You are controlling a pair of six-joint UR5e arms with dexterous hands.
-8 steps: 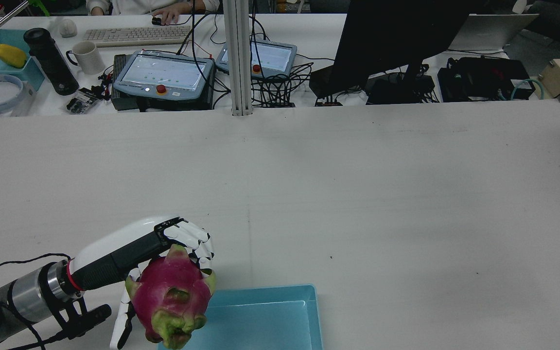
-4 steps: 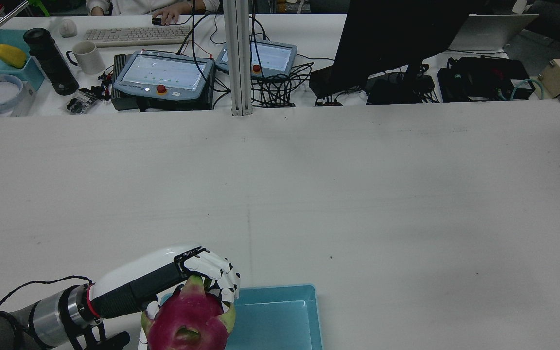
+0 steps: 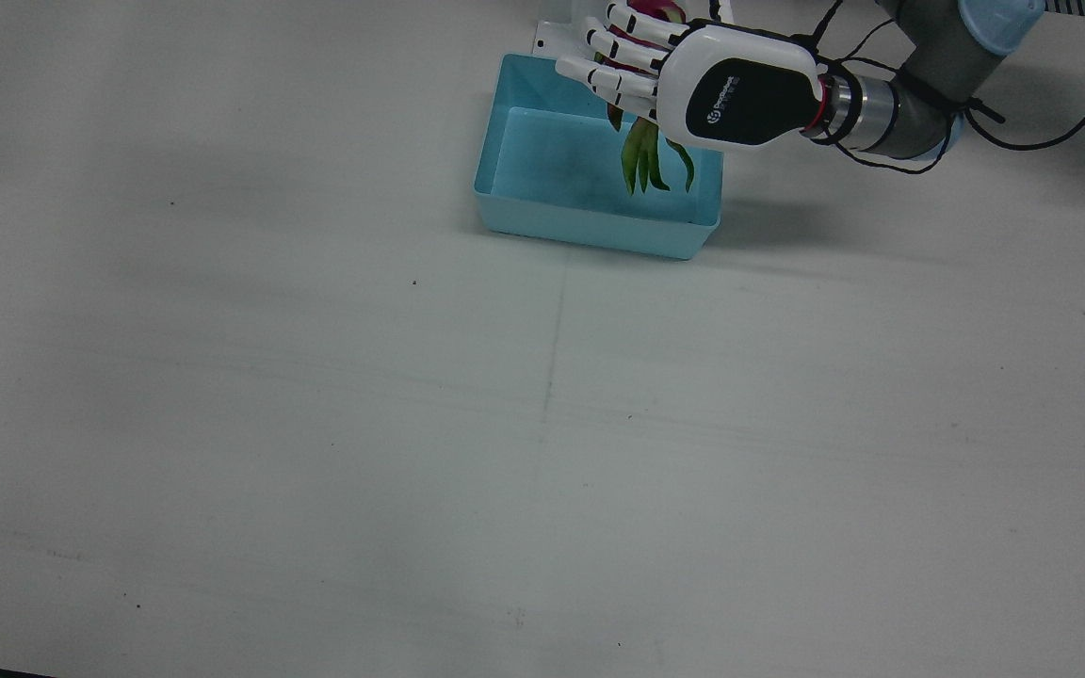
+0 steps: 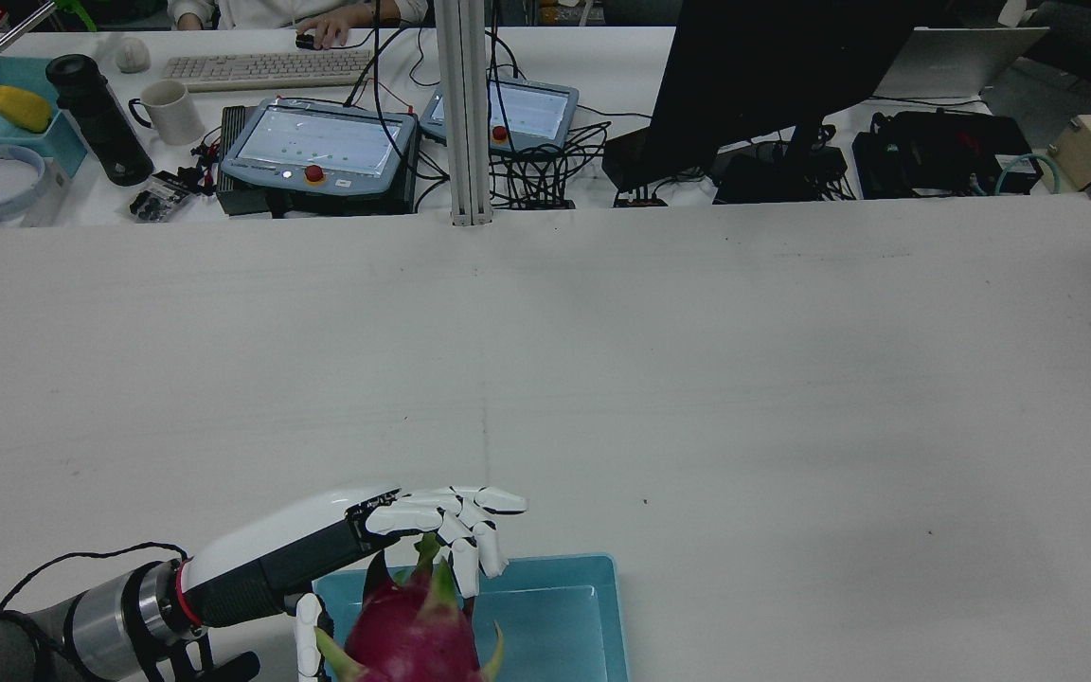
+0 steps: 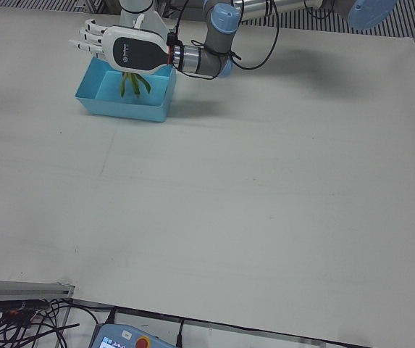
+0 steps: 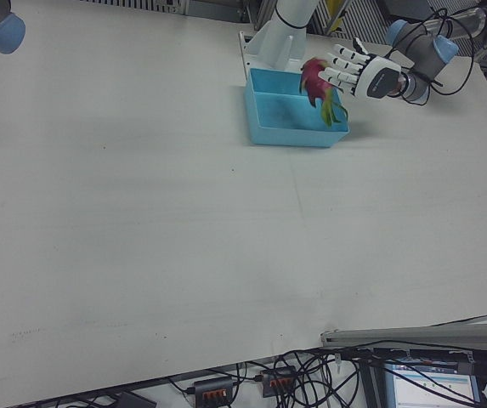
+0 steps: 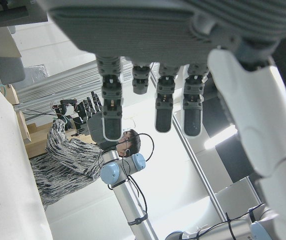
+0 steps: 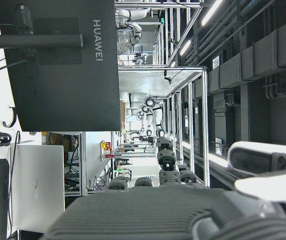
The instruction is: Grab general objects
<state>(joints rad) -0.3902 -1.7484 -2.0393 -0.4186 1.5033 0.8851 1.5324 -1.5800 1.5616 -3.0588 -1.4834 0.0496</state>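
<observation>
Left hand (image 4: 432, 521): white and black, palm down above the near-left corner of the blue bin (image 3: 599, 226), fingers (image 4: 493, 500) bent around the dragon fruit and opening to let it go. Dragon fruit (image 4: 413, 635): magenta with green scales, directly beneath the left hand's palm over the bin's interior, not yet on the bin floor. Right hand (image 8: 172, 200): seen only in its own camera and the left hand's, raised toward the ceiling, fingers extended and apart, empty; white table (image 3: 316, 424) around the bin.
</observation>
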